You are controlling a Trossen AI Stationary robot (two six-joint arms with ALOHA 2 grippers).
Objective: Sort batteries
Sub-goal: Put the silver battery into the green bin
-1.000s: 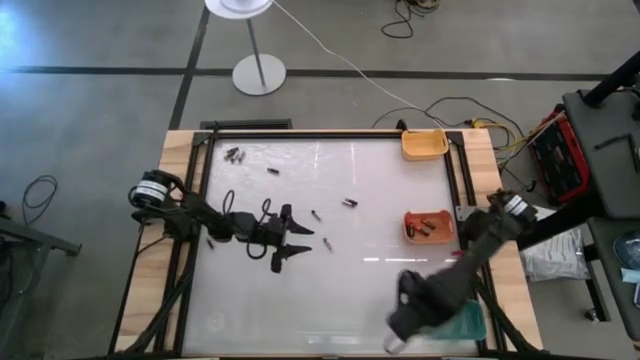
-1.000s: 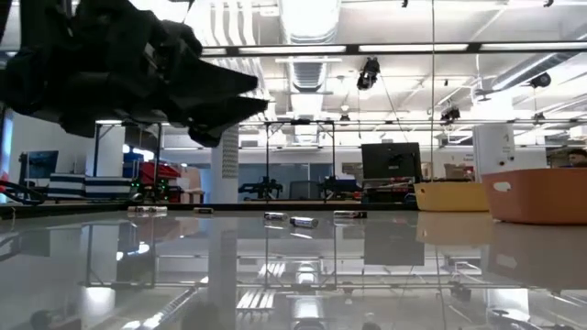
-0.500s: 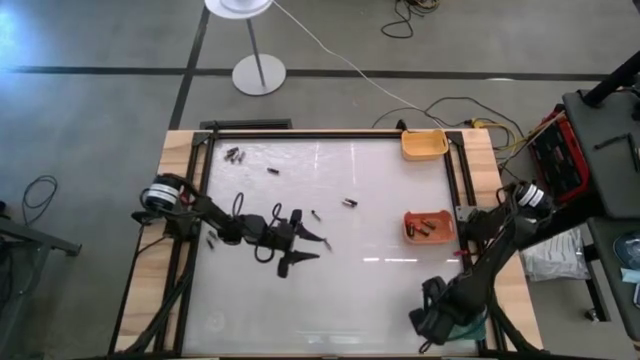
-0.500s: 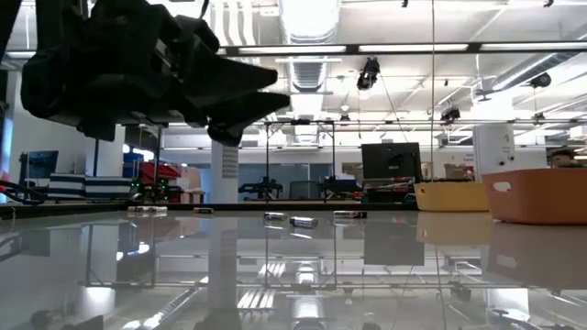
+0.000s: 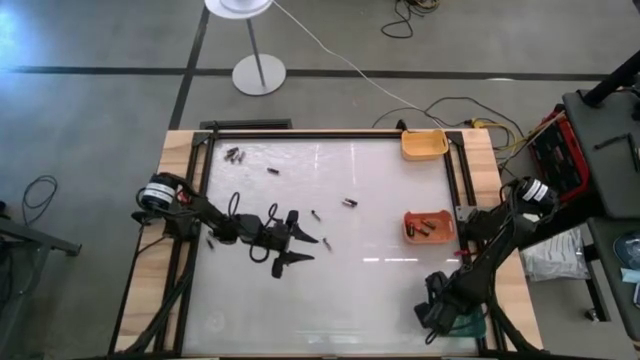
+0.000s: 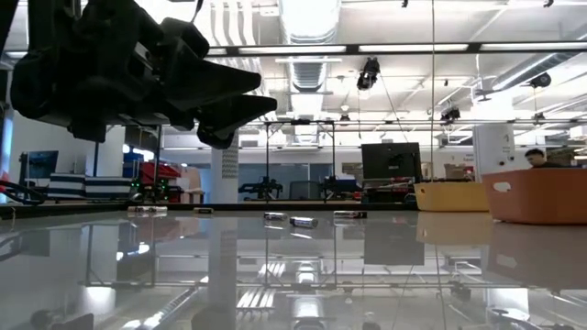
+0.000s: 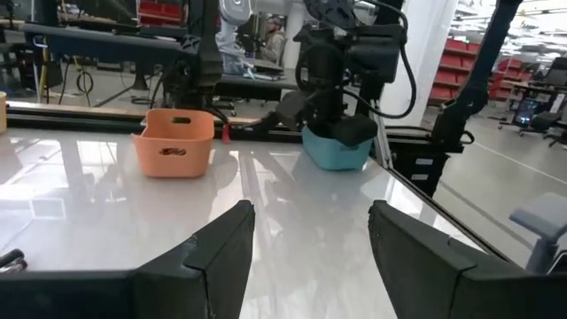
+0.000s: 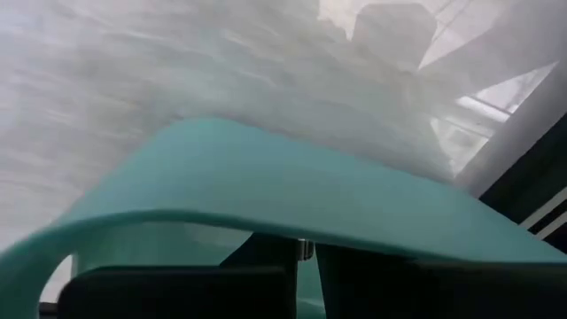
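Small dark batteries lie loose on the white table: a cluster (image 5: pixel 235 154) at the far left, one (image 5: pixel 272 171) beside it, and others (image 5: pixel 350 203), (image 5: pixel 316 214), (image 5: pixel 327 243) mid-table. My left gripper (image 5: pixel 300 250) hovers open and empty, just left of the nearest battery; its spread fingers also show in the left wrist view (image 7: pixel 306 257) and the low view (image 6: pixel 234 96). My right gripper (image 5: pixel 437 310) is down in the teal tray (image 5: pixel 468 322) at the near right. Its fingers are almost shut (image 8: pixel 304 275) on a small silvery thing that looks like a battery (image 8: pixel 303 250). My right gripper pinches the small silvery thing (image 8: pixel 303 248) between its two fingers, which stand a narrow gap apart. The gripper's fingers are below the teal tray's rim (image 8: pixel 266 186). Which part of the thing it has does not show.
An orange tray (image 5: pixel 445 236) holding a few batteries stands at the right edge. A yellow tray (image 5: pixel 424 146) stands at the far right corner. A black frame runs round the table. A lamp stand (image 5: pixel 258 72) is on the floor beyond.
My right gripper has gone toward the table's right edge, from beside the teal tray to down inside it. My left gripper has drifted a little toward the table's near side and stayed open.
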